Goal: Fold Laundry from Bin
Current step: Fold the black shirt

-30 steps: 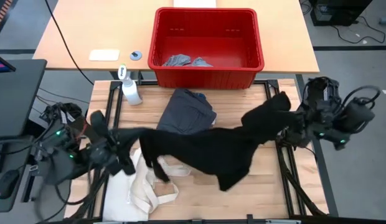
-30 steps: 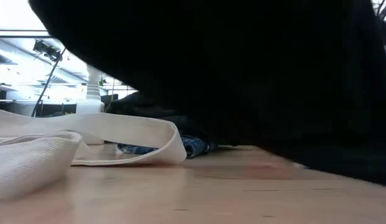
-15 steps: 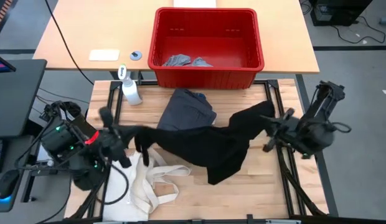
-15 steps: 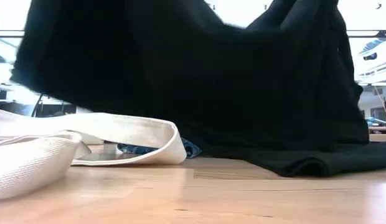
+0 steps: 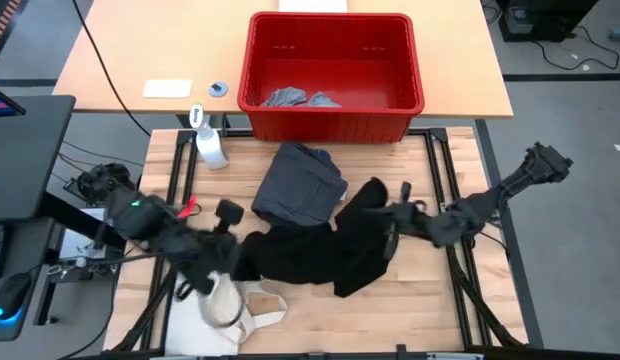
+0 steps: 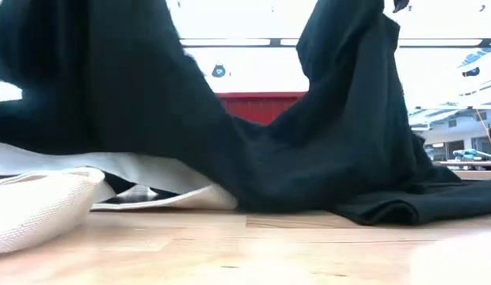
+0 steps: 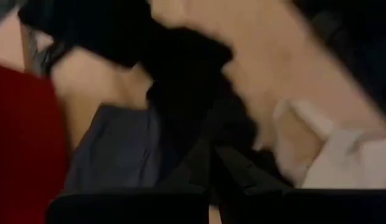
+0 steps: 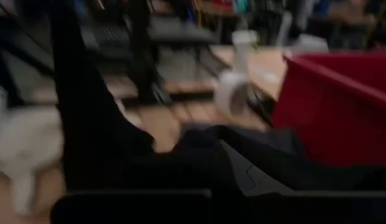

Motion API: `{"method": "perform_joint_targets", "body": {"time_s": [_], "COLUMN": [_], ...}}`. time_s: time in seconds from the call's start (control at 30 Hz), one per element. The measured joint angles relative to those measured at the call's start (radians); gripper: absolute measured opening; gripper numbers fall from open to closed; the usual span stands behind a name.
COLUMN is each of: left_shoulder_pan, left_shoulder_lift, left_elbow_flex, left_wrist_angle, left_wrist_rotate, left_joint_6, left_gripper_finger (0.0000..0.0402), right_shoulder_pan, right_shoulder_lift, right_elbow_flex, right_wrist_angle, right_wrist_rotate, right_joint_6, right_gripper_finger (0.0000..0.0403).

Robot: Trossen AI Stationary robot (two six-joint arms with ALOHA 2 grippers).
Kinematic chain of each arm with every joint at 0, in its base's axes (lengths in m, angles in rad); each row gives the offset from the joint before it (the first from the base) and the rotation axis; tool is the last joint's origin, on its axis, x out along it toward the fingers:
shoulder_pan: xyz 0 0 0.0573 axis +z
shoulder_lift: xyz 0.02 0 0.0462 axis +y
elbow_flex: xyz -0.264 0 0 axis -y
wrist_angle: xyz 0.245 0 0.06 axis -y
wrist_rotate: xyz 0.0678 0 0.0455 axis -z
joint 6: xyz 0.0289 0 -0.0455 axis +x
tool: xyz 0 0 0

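I hold the black piece [image 5: 325, 252] low over my bench [image 5: 430, 310], left jaws [image 5: 233, 225] and right jaws [image 5: 390, 215] each clamped on an end; bin [image 5: 335, 118] sits behind.

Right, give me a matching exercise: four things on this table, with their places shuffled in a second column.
1. large black garment
2. small light grey pieces
3. white spray bottle
4. folded dark grey piece

A. inside the red plastic bin
B. held between both arms
C. just in front of the bin
D. at the bin's left front corner

Pairs: 1-B, 2-A, 3-D, 4-C
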Motion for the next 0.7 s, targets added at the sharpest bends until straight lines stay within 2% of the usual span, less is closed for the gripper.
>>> {"method": "perform_joint_targets", "body": {"time_s": [0.13, 0.23, 0.37, 0.43, 0.6, 0.7], "left_shoulder_pan": [0.093, 0.140, 0.174, 0.185, 0.206, 0.245], "left_shoulder_lift": [-0.001, -0.029, -0.101, -0.138, -0.235, -0.299], "left_elbow_flex": [-0.100, -0.176, -0.269, -0.299, -0.326, -0.326], "left_wrist_angle": [-0.121, -0.156, -0.156, -0.156, -0.156, -0.155], "left_wrist_rotate": [-0.148, -0.249, -0.327, -0.408, -0.680, -0.759], "left_joint_6": [-0.018, -0.069, -0.138, -0.165, -0.174, -0.171], "left_gripper_finger": [0.0011, 0.0011, 0.0011, 0.0011, 0.0011, 0.0011], "right_shoulder_pan": [-0.079, -0.128, -0.173, -0.182, -0.220, -0.271], "right_shoulder_lift": [0.101, 0.157, 0.201, 0.208, 0.217, 0.228], "right_elbow_flex": [0.116, 0.181, 0.236, 0.247, 0.247, 0.247], "right_wrist_angle": [-0.286, -0.481, -0.718, -0.780, -0.791, -0.788], "right_wrist_rotate": [-0.046, -0.013, 0.163, 0.277, 0.490, 0.519], "right_joint_6": [0.099, 0.130, 0.256, 0.296, 0.303, 0.320], "right_gripper_finger": [0.0008, 0.0010, 0.0014, 0.0014, 0.0014, 0.0014]}}
